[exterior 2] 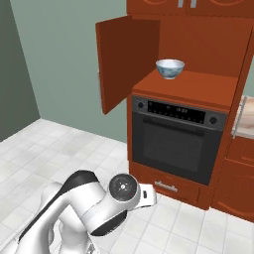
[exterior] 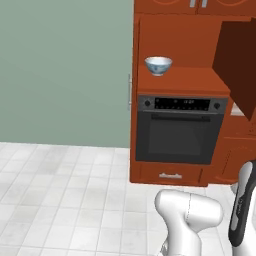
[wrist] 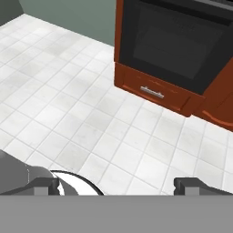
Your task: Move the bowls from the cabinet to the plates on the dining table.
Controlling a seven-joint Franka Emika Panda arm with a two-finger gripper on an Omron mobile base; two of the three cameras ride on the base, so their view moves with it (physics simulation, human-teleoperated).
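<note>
- Reddish-brown wood makes up the tall cabinet (exterior 2: 198, 59), whose open compartment above a black built-in oven (exterior 2: 173, 144) is seen in both base views.
- One round, deep white bowl with a blue pattern and a bluish inside (exterior: 158, 65) is seen standing upright on the compartment's wooden floor, toward its left side and apart from the walls; nothing else is seen in the compartment.
- From the right base view the left cabinet door (exterior 2: 126, 62) is shown swung wide open, with its plain inner face turned toward the camera; from the left base view the right door (exterior: 237, 62) is shown open as a dark brown panel at the frame's edge.
- A pale counter edge (exterior 2: 244, 119) beside the cabinet is visible in the right base view.
- In the hand view the two-finger gripper (wrist: 117, 185) is seen with its dark fingertips (wrist: 43, 185) spread wide and nothing between them, pointed down at the white tiled floor (wrist: 68, 91).
- A narrow wooden drawer with a short silver handle (wrist: 152, 92) is shown below the oven, close up in the hand view.
</note>
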